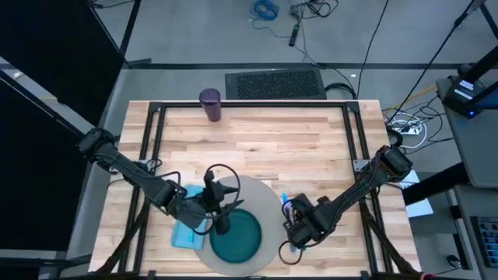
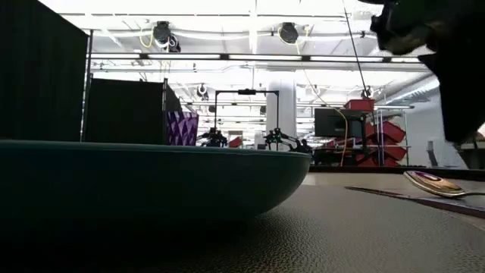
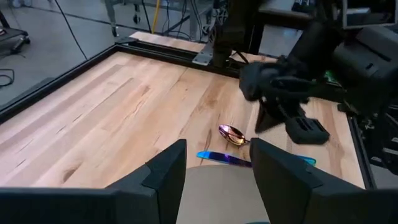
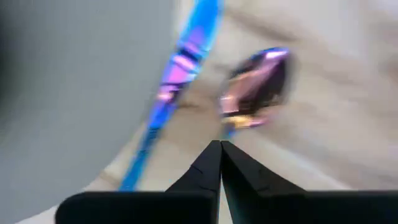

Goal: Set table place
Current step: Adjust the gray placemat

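We saw the right gripper (image 4: 221,163), fingers pressed together, just short of the spoon (image 4: 254,87) beside the knife (image 4: 176,78).

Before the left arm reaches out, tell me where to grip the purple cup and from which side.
Grip the purple cup across its side wall, about mid-height, coming in level from the table's near side. It stands upright and alone by the far edge, so nothing crowds its sides. The open left gripper, now at the plate, looks the closer one.
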Controlling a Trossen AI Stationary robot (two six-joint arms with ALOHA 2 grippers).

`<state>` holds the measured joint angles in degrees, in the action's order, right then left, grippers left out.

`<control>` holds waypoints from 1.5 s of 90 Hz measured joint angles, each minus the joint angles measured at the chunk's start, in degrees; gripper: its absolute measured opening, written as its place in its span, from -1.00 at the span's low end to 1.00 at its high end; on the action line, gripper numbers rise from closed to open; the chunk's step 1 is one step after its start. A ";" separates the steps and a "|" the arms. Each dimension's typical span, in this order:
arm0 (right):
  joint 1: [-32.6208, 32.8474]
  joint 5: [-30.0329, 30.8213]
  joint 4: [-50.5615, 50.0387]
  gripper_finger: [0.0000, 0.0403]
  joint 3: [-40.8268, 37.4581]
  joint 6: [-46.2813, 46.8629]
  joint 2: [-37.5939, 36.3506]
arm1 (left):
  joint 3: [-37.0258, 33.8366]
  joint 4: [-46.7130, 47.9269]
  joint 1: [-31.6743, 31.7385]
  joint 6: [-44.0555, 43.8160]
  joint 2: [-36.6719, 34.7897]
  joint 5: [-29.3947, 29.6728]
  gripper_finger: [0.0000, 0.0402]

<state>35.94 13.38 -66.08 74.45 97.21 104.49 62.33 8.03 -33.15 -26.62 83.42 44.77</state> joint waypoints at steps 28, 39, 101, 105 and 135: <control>1.97 -2.88 -6.43 -1.00 -0.27 4.19 -2.75 | 0.00 4.94 -3.05 -0.03 -3.91 1.86 -0.19; 2.23 -1.69 -6.53 -1.00 -3.42 4.88 -6.12 | 0.00 14.37 -5.58 -4.18 -5.65 10.05 -0.19; -32.67 -11.22 62.76 -1.00 -42.63 -57.62 -42.38 | -0.15 37.29 6.18 -29.78 -5.95 13.48 -0.19; -32.63 -13.06 62.44 -1.00 -42.64 -58.53 -41.55 | -0.48 37.23 7.76 -28.90 -5.64 8.48 -0.19; -25.67 -15.73 74.45 -1.00 -42.64 -57.02 -27.14 | -0.96 35.78 9.30 -23.99 2.59 -14.96 -0.19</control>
<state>10.27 -2.35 8.37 31.81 40.19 77.35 61.36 43.81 -23.86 -50.61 86.01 29.81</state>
